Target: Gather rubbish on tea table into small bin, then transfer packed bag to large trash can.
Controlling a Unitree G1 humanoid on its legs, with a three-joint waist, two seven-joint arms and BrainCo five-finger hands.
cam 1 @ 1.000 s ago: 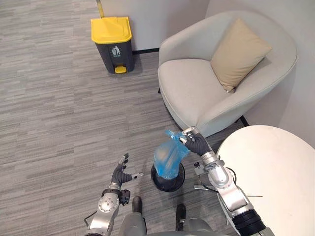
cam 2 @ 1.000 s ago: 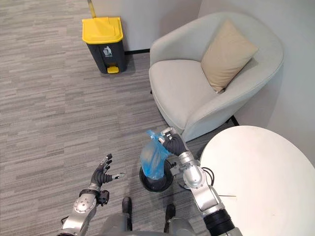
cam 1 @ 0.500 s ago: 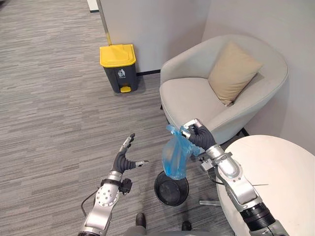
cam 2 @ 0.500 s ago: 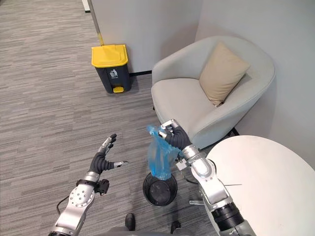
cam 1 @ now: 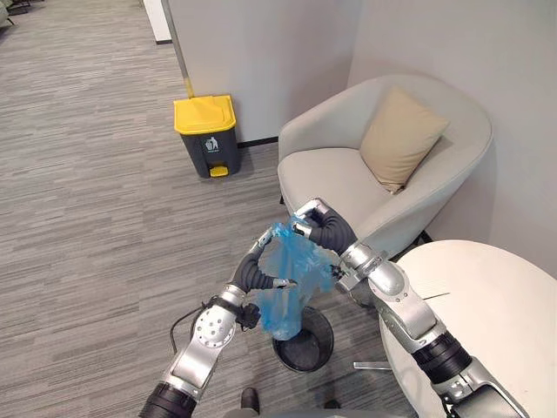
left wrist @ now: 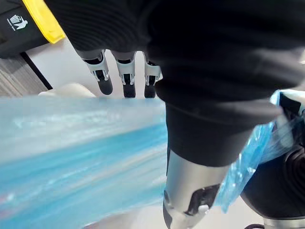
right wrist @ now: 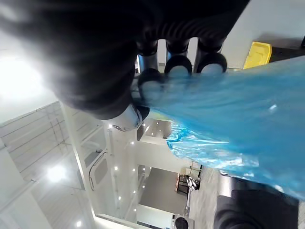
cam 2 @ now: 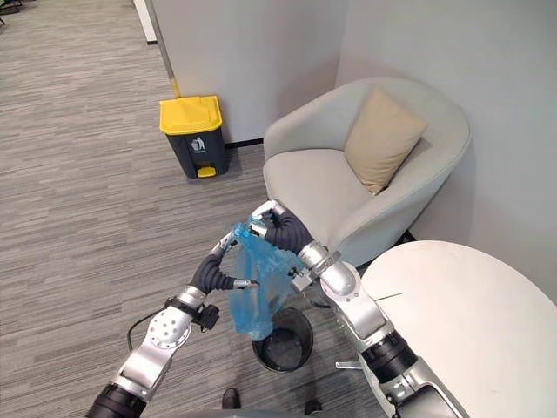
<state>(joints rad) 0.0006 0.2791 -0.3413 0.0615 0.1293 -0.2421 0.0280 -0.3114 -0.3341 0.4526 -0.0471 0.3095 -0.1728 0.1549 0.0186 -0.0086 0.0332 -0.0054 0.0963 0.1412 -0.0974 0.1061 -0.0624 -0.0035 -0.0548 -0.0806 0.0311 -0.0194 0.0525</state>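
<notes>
A blue plastic bag hangs in the air above the small black bin on the floor. My right hand is shut on the bag's gathered top; the right wrist view shows its curled fingers pinching the blue film. My left hand is against the bag's left side, open, its fingers straight above the film and its thumb below it. The large trash can, dark grey with a yellow lid, stands by the far wall.
A light grey armchair with a tan cushion stands right behind the bag. The round white tea table is at the lower right. Grey striped carpet stretches from here to the trash can.
The view has risen and shifted. My right hand has lifted the bag out of the small bin. My left hand has come up from the lower left to the bag's side.
</notes>
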